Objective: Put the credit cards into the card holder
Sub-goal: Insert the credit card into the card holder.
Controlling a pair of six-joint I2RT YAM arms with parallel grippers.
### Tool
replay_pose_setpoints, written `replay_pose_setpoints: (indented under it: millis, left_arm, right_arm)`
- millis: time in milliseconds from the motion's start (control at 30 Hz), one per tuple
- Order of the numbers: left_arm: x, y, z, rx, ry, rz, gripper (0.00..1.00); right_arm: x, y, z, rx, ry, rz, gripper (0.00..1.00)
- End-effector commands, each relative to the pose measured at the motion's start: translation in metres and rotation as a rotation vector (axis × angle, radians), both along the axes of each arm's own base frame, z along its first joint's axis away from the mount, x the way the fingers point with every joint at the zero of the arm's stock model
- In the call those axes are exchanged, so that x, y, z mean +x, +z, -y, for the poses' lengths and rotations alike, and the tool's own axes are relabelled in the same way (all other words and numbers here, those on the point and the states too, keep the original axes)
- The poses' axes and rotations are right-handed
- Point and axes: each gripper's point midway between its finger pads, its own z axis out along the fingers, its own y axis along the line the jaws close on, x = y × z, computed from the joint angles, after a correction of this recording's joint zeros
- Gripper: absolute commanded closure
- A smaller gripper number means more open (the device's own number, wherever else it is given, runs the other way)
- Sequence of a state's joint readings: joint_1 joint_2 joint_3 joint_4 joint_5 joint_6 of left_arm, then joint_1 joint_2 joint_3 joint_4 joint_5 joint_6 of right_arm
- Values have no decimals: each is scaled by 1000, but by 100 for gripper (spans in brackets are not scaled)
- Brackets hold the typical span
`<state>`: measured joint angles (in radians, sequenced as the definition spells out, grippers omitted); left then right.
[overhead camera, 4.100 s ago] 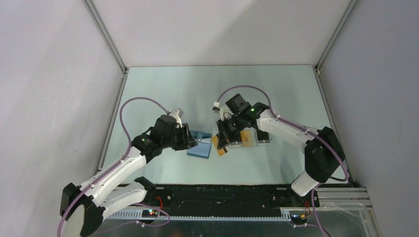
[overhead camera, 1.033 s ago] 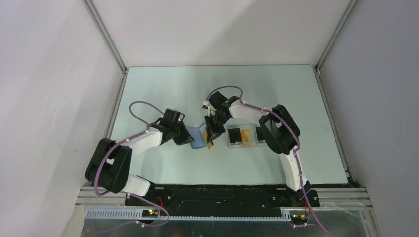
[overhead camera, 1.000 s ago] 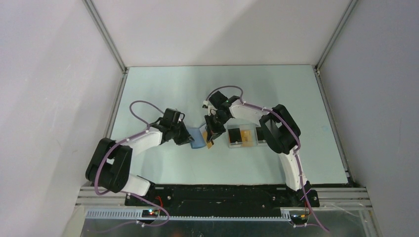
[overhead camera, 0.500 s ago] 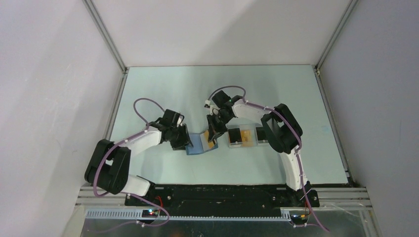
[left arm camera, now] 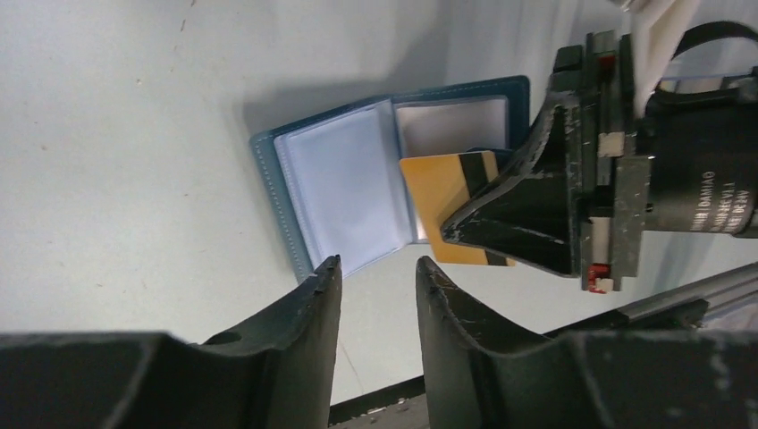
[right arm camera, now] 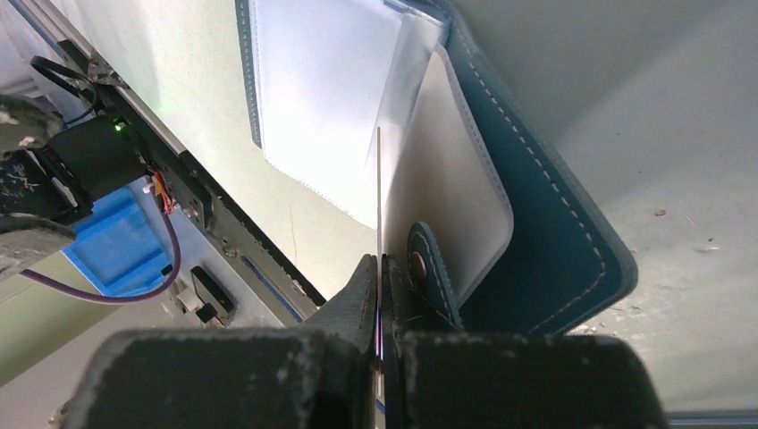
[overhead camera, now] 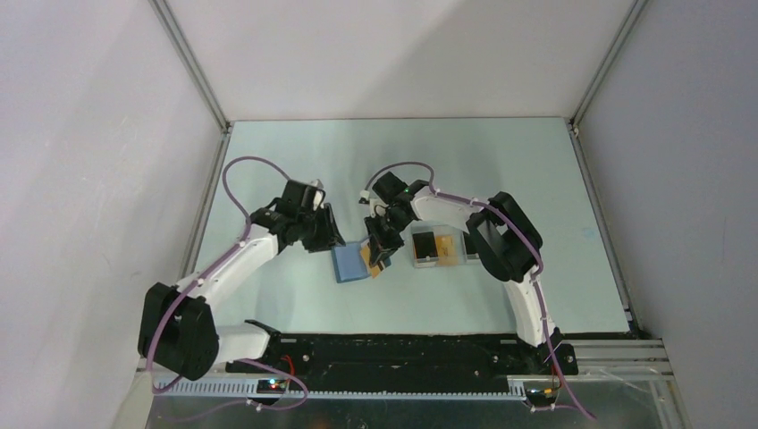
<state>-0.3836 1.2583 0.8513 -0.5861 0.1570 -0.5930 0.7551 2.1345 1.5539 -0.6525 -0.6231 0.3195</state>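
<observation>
The blue card holder (overhead camera: 344, 264) lies open on the table, its clear inner pockets (left arm camera: 340, 188) facing up. My right gripper (overhead camera: 379, 250) is shut on a yellow-orange credit card (left arm camera: 438, 192) with a dark stripe. That card stands edge-on (right arm camera: 379, 179) at the holder's right-hand pocket (right arm camera: 447, 188), beside the snap tab, and part of it overlaps that half of the holder. My left gripper (overhead camera: 329, 237) hovers up and to the left of the holder with its jaws open (left arm camera: 375, 268) and nothing between them.
A clear compartmented tray (overhead camera: 416, 261) stands just right of the holder, with a yellow card (overhead camera: 429, 243) and a black card (overhead camera: 471, 244) in it. The black front rail (overhead camera: 402, 349) runs along the table's near edge.
My left gripper has opened, let go of the card holder and drawn back up and left. The holder now lies flat and open. The right gripper still grips the card at the holder.
</observation>
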Motion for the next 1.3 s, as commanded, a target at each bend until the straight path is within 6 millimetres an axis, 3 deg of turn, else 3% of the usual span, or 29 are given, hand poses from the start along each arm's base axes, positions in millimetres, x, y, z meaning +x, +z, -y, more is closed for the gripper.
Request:
replay_pose_setpoints:
  millis: [0, 167, 300, 633, 1000, 1267]
  left_arm:
    - [0, 9, 12, -32, -37, -10, 61]
    - [-1, -23, 22, -30, -44, -96, 78]
    - [-2, -45, 25, -23, -40, -134, 79]
    - [-12, -89, 9, 85, -9, -240, 84]
    - [-15, -97, 5, 115, -16, -263, 90]
    - [-16, -99, 3, 129, -26, -271, 91]
  right_arm:
    - [5, 19, -13, 59, 1, 27, 100]
    - [3, 13, -14, 48, -12, 11, 100]
    - [5, 11, -11, 49, -23, 10, 100]
    - [6, -4, 3, 53, -45, -49, 100]
    - [6, -21, 2, 65, -35, -101, 100]
    - [9, -8, -11, 152, 8, -92, 100]
